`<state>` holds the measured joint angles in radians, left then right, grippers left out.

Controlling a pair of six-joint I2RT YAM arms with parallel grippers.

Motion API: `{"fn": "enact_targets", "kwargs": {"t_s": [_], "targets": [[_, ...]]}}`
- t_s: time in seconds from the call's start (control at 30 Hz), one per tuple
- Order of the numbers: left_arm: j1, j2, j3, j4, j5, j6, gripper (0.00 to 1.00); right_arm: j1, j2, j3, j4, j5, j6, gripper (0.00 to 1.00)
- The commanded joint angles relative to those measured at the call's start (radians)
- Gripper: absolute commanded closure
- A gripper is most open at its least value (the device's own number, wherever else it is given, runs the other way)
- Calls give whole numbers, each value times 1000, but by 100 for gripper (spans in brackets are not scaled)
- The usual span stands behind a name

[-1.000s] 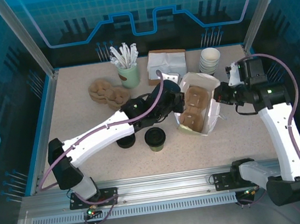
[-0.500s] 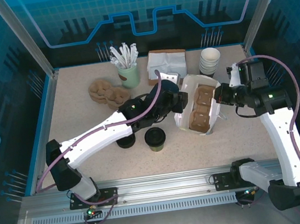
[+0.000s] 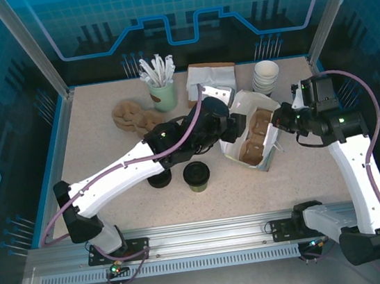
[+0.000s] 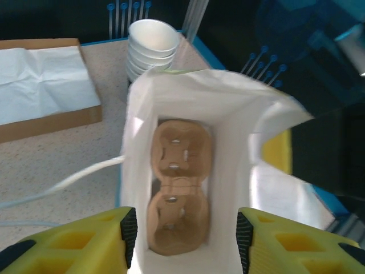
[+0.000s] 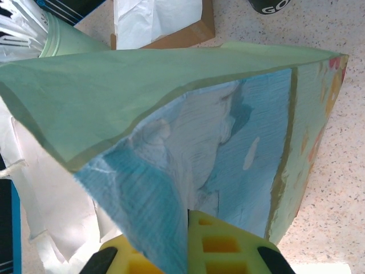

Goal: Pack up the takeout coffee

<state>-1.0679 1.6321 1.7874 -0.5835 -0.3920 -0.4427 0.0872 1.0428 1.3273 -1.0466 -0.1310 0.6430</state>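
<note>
So, the paper bag stands open on the worktop, with a cardboard cup carrier down inside it. The right hand pinches the bag's right-side rim. The left hand is half open at the bag's mouth. The takeout coffee sits outside the bag, just off its near-left corner, with its lid on.

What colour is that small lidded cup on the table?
The takeout coffee has olive-green sides and a black lid, clearest in the top external view.
</note>
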Motion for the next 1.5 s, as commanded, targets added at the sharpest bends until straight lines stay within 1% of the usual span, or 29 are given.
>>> {"fn": "enact_targets", "kwargs": {"t_s": [0.0, 0.2, 0.27, 0.43, 0.53, 0.63, 0.83, 1.1, 1.47], "targets": [[-8, 69, 90, -57, 46, -2, 51, 18, -10, -11, 30, -10, 44, 100], [-4, 225, 243, -192, 94, -23, 55, 18, -24, -19, 40, -34, 70, 100], [2, 266, 279, -229, 113, -28, 59, 18, -29, -23, 43, -39, 73, 100], [31, 324, 285, -257, 180, -34, 69, 17, -39, -36, 51, -48, 82, 100], [49, 349, 282, -272, 220, -26, 71, 18, -39, -44, 57, -58, 87, 100], [66, 368, 272, -269, 281, -21, 72, 17, -40, -51, 64, -66, 92, 100], [71, 417, 298, -287, 326, -10, 72, 22, -38, -67, 86, -87, 112, 100], [71, 474, 319, -315, 311, -33, 72, 37, -43, -100, 117, -110, 151, 100], [77, 527, 306, -313, 335, -47, 72, 43, -67, -123, 134, -115, 164, 100]]}}
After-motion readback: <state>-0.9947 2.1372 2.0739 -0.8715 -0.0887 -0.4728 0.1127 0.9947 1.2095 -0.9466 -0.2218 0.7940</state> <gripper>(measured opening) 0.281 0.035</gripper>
